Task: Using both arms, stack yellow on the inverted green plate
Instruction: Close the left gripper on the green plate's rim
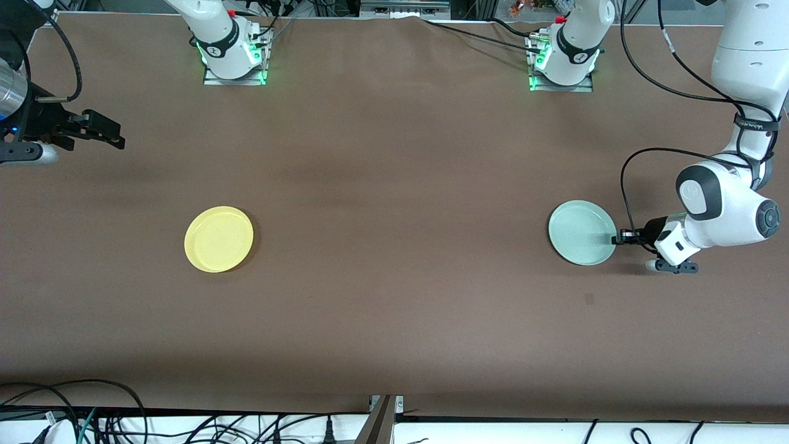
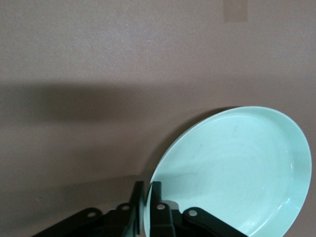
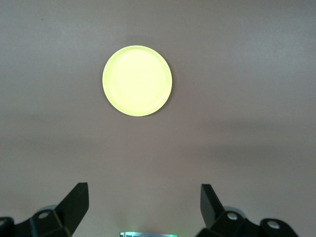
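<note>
The brown tabletop (image 1: pixel 394 185) carries both plates, well apart. The left arm (image 1: pixel 727 203) comes down at its own end, bent low; the right arm (image 1: pixel 37 123) waits high over its end, away from the yellow.

The green plate (image 1: pixel 581 232) lies at the left arm's end, hollow side up, so by my reading the turning-over is not yet done. The yellow (image 1: pixel 219 238) lies flat, hollow up, toward the right arm's end, about as near the front camera as the green.

The left tool (image 1: pixel 618 239) sits low at the green plate's rim on the edge toward the arm's end. In the left wrist view its fingers (image 2: pixel 157 210) stand narrow on either side of that rim (image 2: pixel 146 207), pinching it, one above and one beneath, and the plate (image 2: pixel 232 173) stretches ahead and off to the right of the tool. The flip turns on this: the grip is at the rim, with the whole plate lying toward the table's middle.

The right tool (image 1: pixel 105 132) hangs with fingers (image 3: pixel 76 202) spread wide and holds nothing; in its wrist view the yellow (image 3: pixel 137 80) is well ahead, apart from it. The right arm is plainly the nearer one to the yellow
</note>
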### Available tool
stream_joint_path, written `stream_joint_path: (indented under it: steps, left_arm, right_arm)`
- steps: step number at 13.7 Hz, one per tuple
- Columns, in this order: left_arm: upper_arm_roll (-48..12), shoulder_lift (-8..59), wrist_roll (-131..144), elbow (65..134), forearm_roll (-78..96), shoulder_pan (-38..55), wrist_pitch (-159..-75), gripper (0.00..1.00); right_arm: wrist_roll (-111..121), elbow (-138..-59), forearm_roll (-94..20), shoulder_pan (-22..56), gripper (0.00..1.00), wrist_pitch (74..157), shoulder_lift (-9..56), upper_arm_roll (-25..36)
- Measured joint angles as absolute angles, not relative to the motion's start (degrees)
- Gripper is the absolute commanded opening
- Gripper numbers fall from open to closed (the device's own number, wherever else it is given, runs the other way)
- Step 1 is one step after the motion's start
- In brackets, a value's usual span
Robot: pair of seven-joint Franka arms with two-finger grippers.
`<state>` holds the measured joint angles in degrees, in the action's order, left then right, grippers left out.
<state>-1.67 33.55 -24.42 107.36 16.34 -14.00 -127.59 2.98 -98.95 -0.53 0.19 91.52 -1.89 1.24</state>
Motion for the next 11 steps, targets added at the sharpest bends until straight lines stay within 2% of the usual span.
stream_joint_path:
  steps: [11]
  left_arm:
    - [-1.96,31.94,-24.85,107.29,16.4,-13.55,-127.59,0.0]
  right_arm:
    - [2.97,-98.95,-0.53,0.19,1.0,91.51,-1.89,1.24]
